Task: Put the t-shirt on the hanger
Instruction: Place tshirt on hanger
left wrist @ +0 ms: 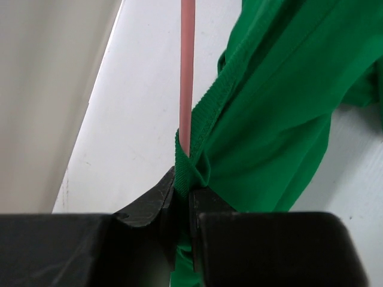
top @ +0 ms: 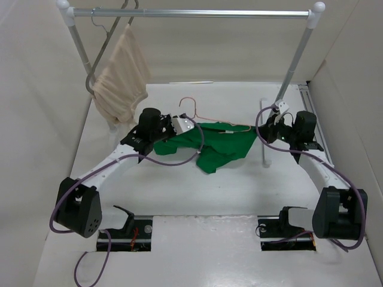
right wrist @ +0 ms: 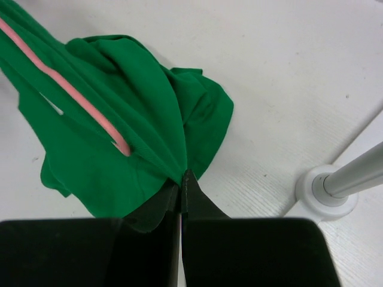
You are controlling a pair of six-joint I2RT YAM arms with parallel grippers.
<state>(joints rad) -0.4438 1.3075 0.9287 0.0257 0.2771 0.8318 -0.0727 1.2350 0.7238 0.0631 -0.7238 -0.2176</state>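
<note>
The t-shirt (top: 224, 146) is held up above the middle of the bench (top: 179, 197), a little toward the far edge, pulled out between my two grippers. Its long axis runs left to right, roughly parallel to the far edge. A loose bunch of cloth sags toward the near edge.

The hanger (left wrist: 187, 72) is held up with the shirt, its long bar along the same left-right line. Its hook sticks out of the cloth on the left and points toward the far edge.

My left gripper (left wrist: 182, 191) is at the shirt's left end. The jaws are pressed together on a fold of the ribbed green hem, with only a slight gap between them. The pink wire runs straight away from my fingertips and slips behind that fold right at the jaws. I cannot tell whether I pinch the wire too.

My right gripper (right wrist: 181, 185) is at the shirt's right end, toward the right edge of the bench. It is also clamped tight, on the point where several green folds meet. Here the wire crosses the cloth on a slant and its bend dips into the fabric just short of my fingertips.

The round foot (right wrist: 326, 185) of the clothes rack stands on the bench beside my right gripper, apart from the shirt. The rack's rail (top: 197, 12) spans the far edge. A beige cloth (top: 122, 75) hangs from it at the far left corner.
</note>
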